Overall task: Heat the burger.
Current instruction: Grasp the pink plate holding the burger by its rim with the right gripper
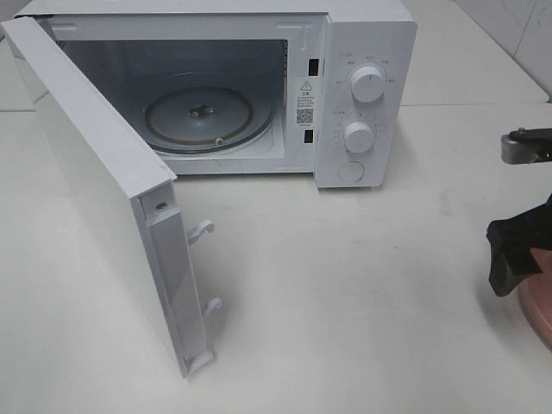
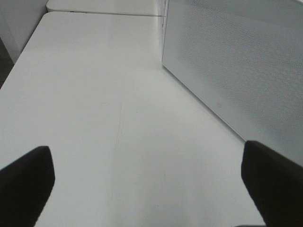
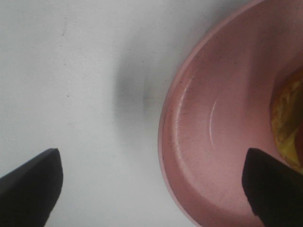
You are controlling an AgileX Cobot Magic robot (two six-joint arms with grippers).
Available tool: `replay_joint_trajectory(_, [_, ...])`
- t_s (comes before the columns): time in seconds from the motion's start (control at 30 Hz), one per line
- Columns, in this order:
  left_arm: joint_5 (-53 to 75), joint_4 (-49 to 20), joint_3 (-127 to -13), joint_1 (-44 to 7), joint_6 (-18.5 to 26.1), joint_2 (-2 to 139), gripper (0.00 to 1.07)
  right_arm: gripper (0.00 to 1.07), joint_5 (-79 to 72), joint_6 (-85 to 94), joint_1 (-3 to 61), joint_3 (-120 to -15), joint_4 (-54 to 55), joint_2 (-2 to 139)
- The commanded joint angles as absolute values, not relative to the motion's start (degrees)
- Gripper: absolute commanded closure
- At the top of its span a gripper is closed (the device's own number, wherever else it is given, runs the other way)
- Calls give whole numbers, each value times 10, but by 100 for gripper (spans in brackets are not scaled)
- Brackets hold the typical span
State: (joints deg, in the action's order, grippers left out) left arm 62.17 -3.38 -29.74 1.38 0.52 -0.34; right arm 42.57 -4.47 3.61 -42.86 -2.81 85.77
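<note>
Nearest, at the right edge of the table (image 1: 345,302), the right gripper (image 3: 151,187) hangs over the rim of the pink plate (image 3: 213,142). Its fingers are spread wide, one over the tabletop and one over the plate. The burger (image 3: 288,123) sits on that plate, with only its yellow-brown edge showing in the right wrist view. The left gripper (image 2: 147,184) hovers above the tabletop beside the open door (image 1: 95,190), fingers likewise spread wide. Farther back stands the white microwave (image 1: 371,52), with a glass turntable (image 1: 207,116) inside and two knobs (image 1: 368,84) on its panel.
</note>
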Motion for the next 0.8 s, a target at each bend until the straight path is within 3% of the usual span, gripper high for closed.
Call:
replay_joint_trajectory(0.03, [614, -32, -296, 11, 5, -12, 7, 10, 395, -53, 31, -408, -31, 853])
replay_joint_trajectory(0.8, [614, -32, -296, 11, 5, -12, 7, 16, 280, -78, 30, -387, -47, 987])
